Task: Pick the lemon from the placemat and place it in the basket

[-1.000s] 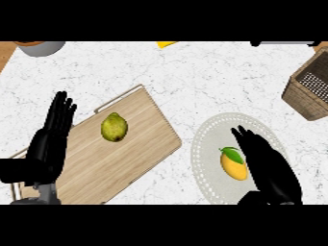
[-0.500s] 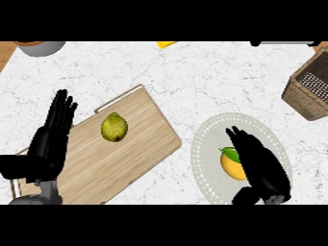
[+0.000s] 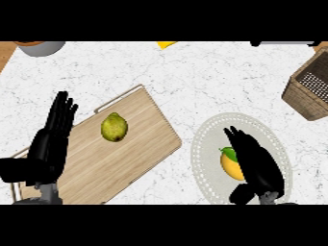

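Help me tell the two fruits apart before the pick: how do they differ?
The fruit on the wooden board is dull olive-green; the fruit on the round placemat is bright yellow with a green end. The first lies uncovered; the second is partly hidden by the right robot hand. Both are small ovals.

Bright, even light; faint soft shadows, seemingly no glare or blur.
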You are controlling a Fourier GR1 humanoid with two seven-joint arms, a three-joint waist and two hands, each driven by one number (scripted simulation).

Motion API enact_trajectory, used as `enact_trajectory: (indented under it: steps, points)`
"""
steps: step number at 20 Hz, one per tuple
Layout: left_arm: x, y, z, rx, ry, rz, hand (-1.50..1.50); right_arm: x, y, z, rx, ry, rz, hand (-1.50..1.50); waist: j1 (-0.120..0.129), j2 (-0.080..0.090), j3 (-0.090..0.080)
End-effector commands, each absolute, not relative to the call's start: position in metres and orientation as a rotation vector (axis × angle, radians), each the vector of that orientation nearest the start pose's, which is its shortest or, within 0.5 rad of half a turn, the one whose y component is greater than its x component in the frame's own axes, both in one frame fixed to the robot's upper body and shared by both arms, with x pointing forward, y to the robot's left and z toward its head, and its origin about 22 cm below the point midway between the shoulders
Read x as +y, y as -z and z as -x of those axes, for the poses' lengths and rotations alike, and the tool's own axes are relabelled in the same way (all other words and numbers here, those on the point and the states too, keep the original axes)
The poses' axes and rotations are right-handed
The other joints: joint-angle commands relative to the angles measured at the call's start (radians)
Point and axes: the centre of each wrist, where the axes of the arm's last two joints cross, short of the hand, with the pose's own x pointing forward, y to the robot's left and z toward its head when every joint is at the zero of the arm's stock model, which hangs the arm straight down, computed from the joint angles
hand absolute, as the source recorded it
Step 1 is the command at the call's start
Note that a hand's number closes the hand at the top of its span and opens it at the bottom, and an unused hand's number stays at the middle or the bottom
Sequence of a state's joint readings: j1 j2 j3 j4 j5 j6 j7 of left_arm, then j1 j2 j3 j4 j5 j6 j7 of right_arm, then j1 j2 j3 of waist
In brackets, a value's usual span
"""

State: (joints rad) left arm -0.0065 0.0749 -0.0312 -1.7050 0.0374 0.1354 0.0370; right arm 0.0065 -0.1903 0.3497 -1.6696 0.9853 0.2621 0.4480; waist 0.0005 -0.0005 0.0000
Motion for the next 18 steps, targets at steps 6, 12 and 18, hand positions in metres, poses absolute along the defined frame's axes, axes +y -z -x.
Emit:
enact_trajectory:
  steps: [6,12,18]
  points:
    - [0.238,-0.049,-0.239,-1.676,-0.054,-0.074,0.00,-0.194,-0.007,-0.235,-1.000,-1.222,0.713,1.50,0.001,0.000,0.000]
    - [0.235,-0.019,-0.231,-1.652,-0.072,-0.076,0.00,-0.209,0.024,-0.229,-1.034,-1.327,0.725,1.50,0.000,0.000,0.000]
    - [0.238,-0.024,-0.228,-1.666,-0.055,-0.106,0.00,-0.186,0.007,-0.231,-1.087,-1.369,0.781,1.50,0.000,0.000,0.000]
